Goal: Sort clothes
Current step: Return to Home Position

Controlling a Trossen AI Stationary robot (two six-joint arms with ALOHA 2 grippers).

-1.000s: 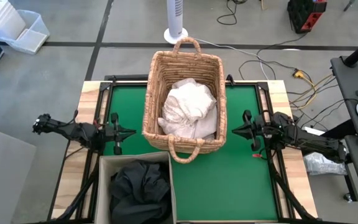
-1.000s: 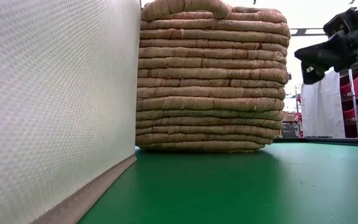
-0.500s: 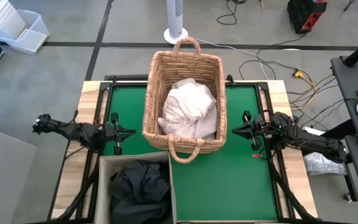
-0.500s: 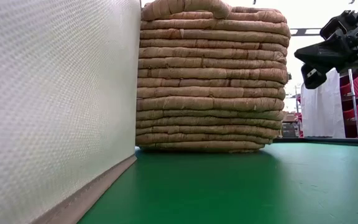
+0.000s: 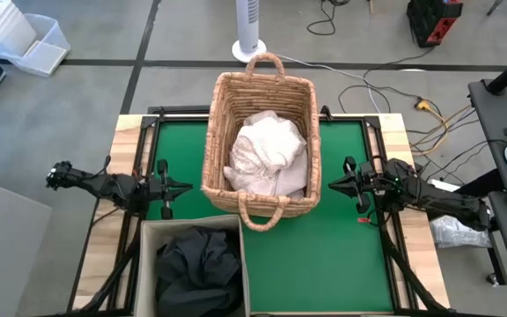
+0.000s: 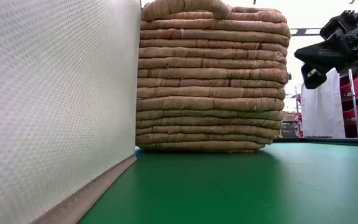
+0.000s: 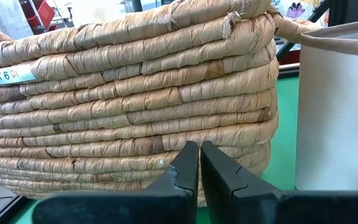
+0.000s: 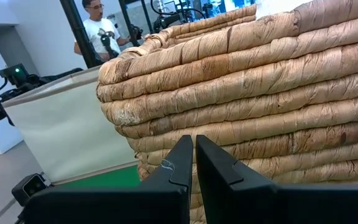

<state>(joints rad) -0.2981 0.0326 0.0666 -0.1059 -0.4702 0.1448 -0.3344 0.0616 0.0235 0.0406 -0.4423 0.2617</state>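
Observation:
Off-white clothes point(image 5: 267, 154) lie heaped inside the tan wicker basket point(image 5: 262, 141) at the table's middle. Dark clothes point(image 5: 199, 262) fill the beige fabric bin point(image 5: 148, 264) at the near left. My left gripper point(image 5: 183, 187) is shut and hovers level just left of the basket's left wall point(image 7: 129, 93), fingertips point(image 7: 199, 146) pointing at it. My right gripper point(image 5: 334, 185) is shut too and hovers level off the basket's right wall point(image 8: 260, 81), above the mat point(image 6: 306, 62). Neither holds anything.
The basket stands on the green mat point(image 5: 341, 255), its near handle point(image 5: 262, 211) touching the bin's far rim. The bin's wall point(image 6: 48, 93) fills the low view's left side. Open mat lies near right. A person point(image 8: 95, 25) stands in the room beyond the table.
My right gripper has stayed in place beside the basket. The clothes, basket and bin have not moved.

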